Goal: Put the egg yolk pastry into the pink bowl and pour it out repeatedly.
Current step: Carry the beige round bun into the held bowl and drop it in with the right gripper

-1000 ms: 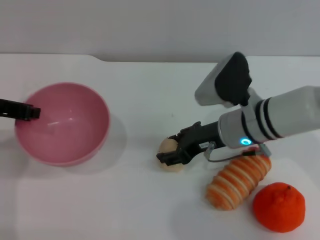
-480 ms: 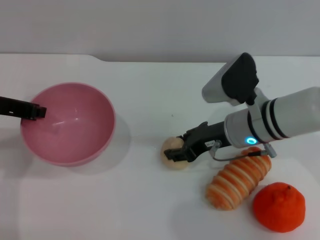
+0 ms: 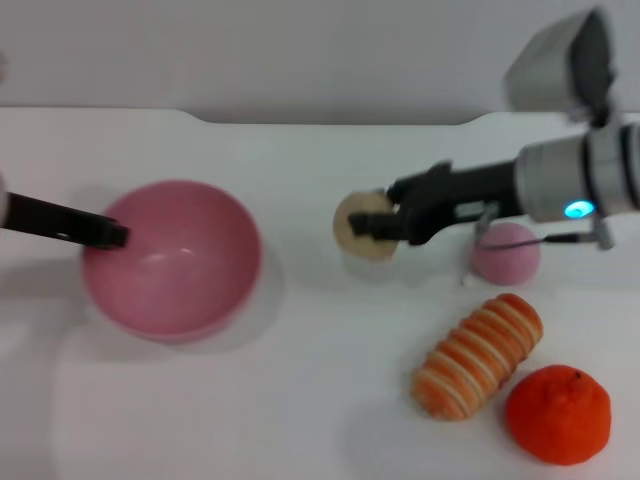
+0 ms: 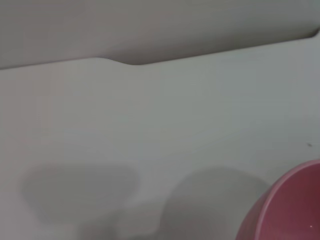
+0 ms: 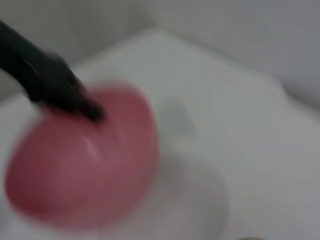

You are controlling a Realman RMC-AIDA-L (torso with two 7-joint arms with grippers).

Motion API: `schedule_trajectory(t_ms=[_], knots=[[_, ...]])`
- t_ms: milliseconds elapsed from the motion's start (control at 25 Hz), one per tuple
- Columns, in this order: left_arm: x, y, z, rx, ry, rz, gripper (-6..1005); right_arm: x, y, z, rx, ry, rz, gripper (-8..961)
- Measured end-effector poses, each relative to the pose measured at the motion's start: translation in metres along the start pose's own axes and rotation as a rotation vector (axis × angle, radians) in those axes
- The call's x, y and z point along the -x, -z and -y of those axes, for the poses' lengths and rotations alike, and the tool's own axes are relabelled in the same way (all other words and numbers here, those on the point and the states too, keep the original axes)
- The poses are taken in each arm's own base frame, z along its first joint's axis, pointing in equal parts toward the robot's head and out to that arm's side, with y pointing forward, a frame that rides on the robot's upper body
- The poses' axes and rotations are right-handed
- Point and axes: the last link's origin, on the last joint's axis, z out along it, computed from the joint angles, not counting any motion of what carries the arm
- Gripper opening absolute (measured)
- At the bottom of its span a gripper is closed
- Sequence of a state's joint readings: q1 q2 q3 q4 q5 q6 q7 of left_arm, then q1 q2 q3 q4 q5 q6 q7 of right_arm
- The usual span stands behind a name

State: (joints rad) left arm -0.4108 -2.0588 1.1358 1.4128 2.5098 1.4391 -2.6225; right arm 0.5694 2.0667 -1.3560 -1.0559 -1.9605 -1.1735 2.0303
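Observation:
The pale beige egg yolk pastry is held off the table in my right gripper, which is shut on it, right of the bowl. The large pink bowl is held above the white table at the left. My left gripper is shut on the bowl's left rim. The bowl's rim also shows in the left wrist view. The right wrist view shows the bowl, blurred, with the left gripper on its rim.
A small pink ball lies under my right arm. An orange-and-cream striped roll and an orange fruit lie at the front right. The table's back edge runs along a grey wall.
My right gripper has lifted the pastry off the table and carried it up and back, uncovering the pink ball. My left gripper has moved the bowl to the right.

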Motion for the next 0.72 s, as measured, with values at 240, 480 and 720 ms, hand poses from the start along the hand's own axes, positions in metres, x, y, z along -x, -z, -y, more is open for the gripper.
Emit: schedule_trajectory(t_ms=[240, 480, 720], knots=[[-0.018, -0.036, -0.037, 0.088, -0.068, 0.062, -1, 0.049, 0.030, -0.018, 0.039, 0.176, 0.076, 363], [-0.042, -0.049, -0.078, 0.186, -0.156, 0.041, -2, 0.060, 0.005, -0.042, 0.129, 0.311, -0.053, 314], [-0.049, -0.050, -0.088, 0.205, -0.173, 0.031, -1, 0.053, -0.017, -0.056, 0.169, 0.372, -0.171, 323]])
